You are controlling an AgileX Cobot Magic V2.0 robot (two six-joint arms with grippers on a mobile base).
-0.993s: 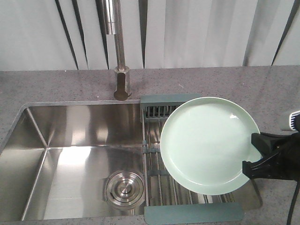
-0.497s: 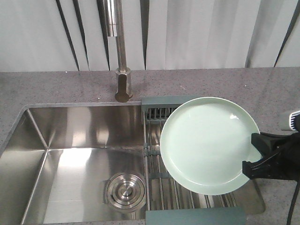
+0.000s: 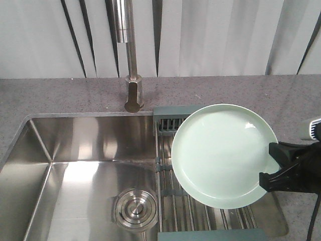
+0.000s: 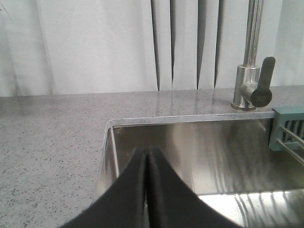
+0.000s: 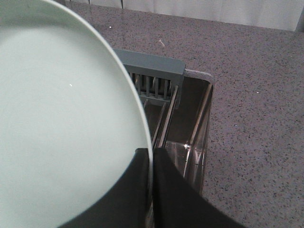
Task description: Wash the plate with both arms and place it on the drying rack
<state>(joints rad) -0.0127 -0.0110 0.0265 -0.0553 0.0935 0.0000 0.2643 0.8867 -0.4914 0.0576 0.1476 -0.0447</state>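
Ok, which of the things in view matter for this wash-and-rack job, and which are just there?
In the job: plate, clamped by the right gripper; left gripper, shut and empty; drying rack; sink; faucet.
Just there: round drain; countertop; white curtain.

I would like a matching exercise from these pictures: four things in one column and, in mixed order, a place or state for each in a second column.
Column 1
1. plate
2. left gripper
3. drain
4. faucet

Column 2
A. stands on the countertop behind the sink
B. shut, holding nothing
C. clamped at its edge by the right gripper, above the drying rack
D. set in the sink floor

Pairs: 1-C, 2-B, 3-D, 4-A.
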